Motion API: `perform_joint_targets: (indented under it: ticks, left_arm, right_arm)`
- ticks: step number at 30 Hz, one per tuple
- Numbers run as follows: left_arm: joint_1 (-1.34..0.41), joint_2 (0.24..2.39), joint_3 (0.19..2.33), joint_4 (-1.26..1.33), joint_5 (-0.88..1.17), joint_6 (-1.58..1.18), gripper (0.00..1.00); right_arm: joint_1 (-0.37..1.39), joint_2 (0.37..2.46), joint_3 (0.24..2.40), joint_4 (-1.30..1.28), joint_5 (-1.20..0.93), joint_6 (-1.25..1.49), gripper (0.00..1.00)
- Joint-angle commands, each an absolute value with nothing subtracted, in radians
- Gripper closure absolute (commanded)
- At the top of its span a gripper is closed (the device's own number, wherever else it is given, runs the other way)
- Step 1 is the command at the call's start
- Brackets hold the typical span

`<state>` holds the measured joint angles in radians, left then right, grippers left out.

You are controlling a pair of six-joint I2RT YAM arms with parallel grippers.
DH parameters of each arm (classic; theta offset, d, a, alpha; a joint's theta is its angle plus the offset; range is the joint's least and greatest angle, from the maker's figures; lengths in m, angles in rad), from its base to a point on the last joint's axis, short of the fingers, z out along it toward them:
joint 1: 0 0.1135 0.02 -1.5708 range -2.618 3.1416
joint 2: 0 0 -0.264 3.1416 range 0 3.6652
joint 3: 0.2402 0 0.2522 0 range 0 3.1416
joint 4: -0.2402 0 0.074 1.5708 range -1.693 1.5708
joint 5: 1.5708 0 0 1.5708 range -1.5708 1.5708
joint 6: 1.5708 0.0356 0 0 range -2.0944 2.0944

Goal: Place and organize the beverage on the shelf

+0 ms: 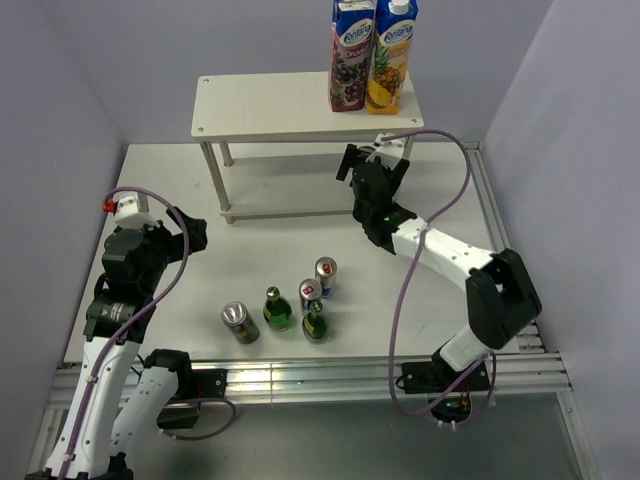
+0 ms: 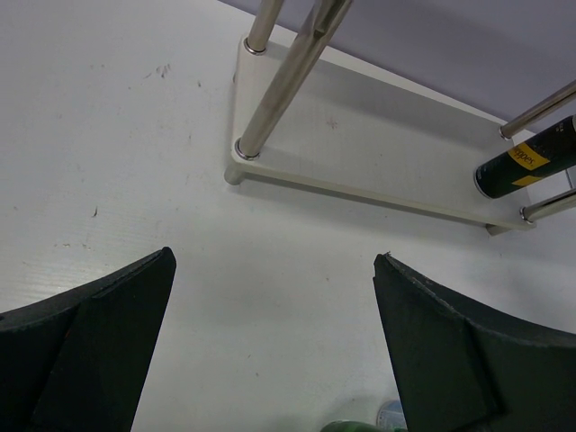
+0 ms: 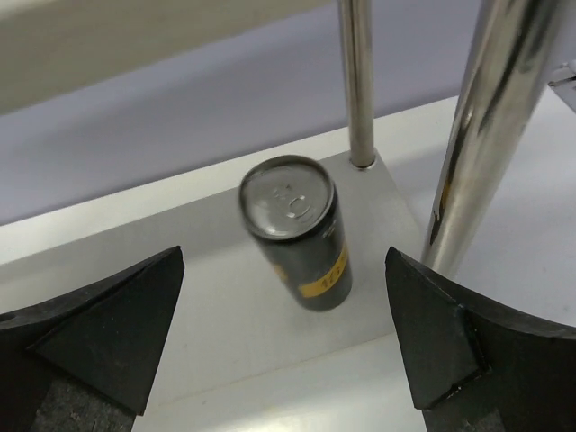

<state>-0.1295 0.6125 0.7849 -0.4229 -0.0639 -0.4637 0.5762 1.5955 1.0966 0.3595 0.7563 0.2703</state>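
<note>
The shelf (image 1: 290, 105) stands at the back. One dark black-gold can (image 3: 301, 232) stands upright on its lower board (image 3: 207, 315) by the right legs; it also shows in the left wrist view (image 2: 526, 160). My right gripper (image 1: 375, 162) is open just in front of that can, not touching it (image 3: 284, 270). On the table in front stand the other dark can (image 1: 239, 322), two green bottles (image 1: 277, 310) (image 1: 316, 323) and two blue-silver cans (image 1: 311, 296) (image 1: 326, 275). My left gripper (image 1: 192, 232) is open and empty over bare table (image 2: 274, 255), left of the shelf's front.
Two tall juice cartons (image 1: 352, 55) (image 1: 392, 55) stand on the right end of the shelf's top board. Thin metal legs (image 3: 477, 135) rise close to my right fingers. Grey walls close in the table on the left, back and right.
</note>
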Motion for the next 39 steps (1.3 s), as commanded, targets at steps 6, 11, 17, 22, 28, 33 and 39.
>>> perform_joint_targets:
  ticks: [6,11,17,22,28,33,39]
  left_arm:
    - [-0.11,0.609,0.799,-0.374,-0.044,-0.443,0.01]
    - [-0.104,0.607,0.801,-0.38,-0.07,-0.449,0.01]
    - [-0.1,0.604,0.802,-0.385,-0.081,-0.453,0.01]
    - [-0.094,0.604,0.804,-0.387,-0.09,-0.453,0.01]
    - [-0.091,0.598,0.804,-0.388,-0.094,-0.454,0.01]
    - [-0.089,0.597,0.804,-0.388,-0.092,-0.456,0.01]
    - [-0.089,0.589,0.804,-0.388,-0.086,-0.454,0.01]
  right_arm:
    - [0.754,1.321,1.019,0.163,0.75,0.313,0.0]
    - [1.079,1.201,1.032,0.077,0.778,0.259,0.0]
    - [1.376,1.198,1.104,-0.043,0.87,0.302,0.0]
    - [1.549,1.279,1.155,-0.095,0.834,0.397,0.0]
    - [1.637,1.472,1.226,-0.113,0.758,0.534,0.0]
    - [1.646,1.592,1.256,-0.121,0.759,0.594,0.0]
    - [1.643,1.672,1.259,-0.121,0.791,0.635,0.0]
